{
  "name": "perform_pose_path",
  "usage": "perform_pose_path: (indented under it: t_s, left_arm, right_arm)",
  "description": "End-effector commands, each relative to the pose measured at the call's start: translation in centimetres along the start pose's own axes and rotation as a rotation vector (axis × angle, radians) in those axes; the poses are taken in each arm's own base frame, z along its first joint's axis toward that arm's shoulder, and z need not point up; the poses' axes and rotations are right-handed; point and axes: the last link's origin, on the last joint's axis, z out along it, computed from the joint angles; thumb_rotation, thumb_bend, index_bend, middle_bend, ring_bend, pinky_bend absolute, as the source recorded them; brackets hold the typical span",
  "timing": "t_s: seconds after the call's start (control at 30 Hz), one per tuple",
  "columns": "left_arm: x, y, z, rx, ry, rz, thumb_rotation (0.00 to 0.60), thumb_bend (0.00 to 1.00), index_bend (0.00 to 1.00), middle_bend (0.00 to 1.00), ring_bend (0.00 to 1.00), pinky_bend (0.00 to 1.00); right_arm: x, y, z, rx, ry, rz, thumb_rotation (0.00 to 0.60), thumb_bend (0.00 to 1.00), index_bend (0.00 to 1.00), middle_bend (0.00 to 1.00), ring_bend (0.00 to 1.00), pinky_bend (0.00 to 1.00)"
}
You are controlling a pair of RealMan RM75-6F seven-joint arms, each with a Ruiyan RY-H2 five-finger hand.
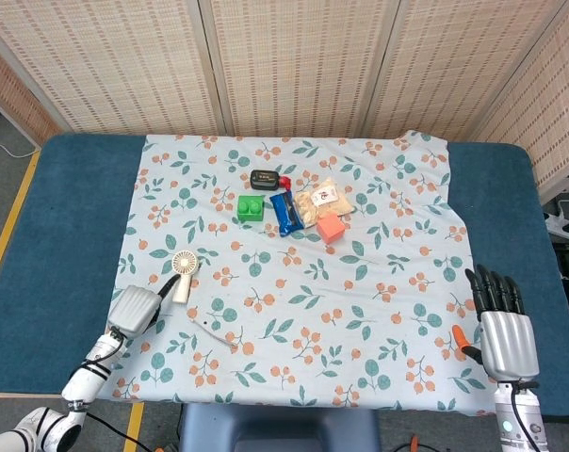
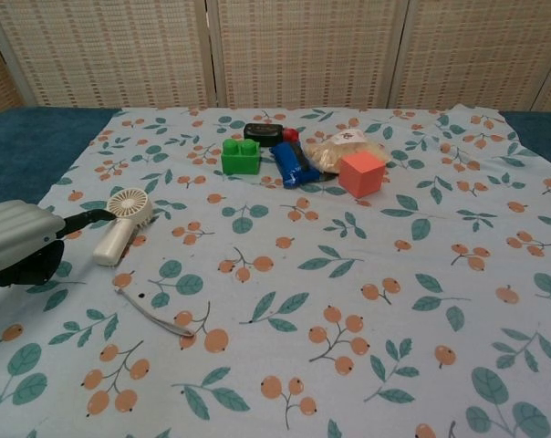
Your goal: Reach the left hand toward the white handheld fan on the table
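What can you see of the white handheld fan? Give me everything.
The white handheld fan looks like cream-white plastic: a round grilled head and a stubby handle. It lies flat on the floral cloth near the table's left side, head toward the screens, handle angled toward the robot. The left hand sits just beside it, a dark fingertip reaching the head's edge; actual contact can't be confirmed. A thin pale strip lies apart, nearer the robot.
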Motion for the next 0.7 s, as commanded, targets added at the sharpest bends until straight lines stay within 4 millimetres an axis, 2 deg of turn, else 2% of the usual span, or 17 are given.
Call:
perform_pose_path:
  t_s: [0.03, 0.7]
  left_arm:
    - [0.06, 0.15, -0.04, -0.007, 0.002, 0.002, 0.600, 0.97, 0.03, 1.00, 0.85, 1.00]
    - [-0.33, 0.05, 0.06, -0.012, -0.026, 0.028, 0.600, 0.97, 0.02, 1.00, 0.85, 1.00]
  right_arm:
    - [0.01, -0.01, -0.04, -0.002, -0.002, -0.001, 0.600, 0.19, 0.00, 0.00, 0.00, 0.00]
    - [0.13, -0.03, -0.12, -0.006, -0.001, -0.006, 0.600, 0.19, 0.00, 0.00, 0.00, 0.00]
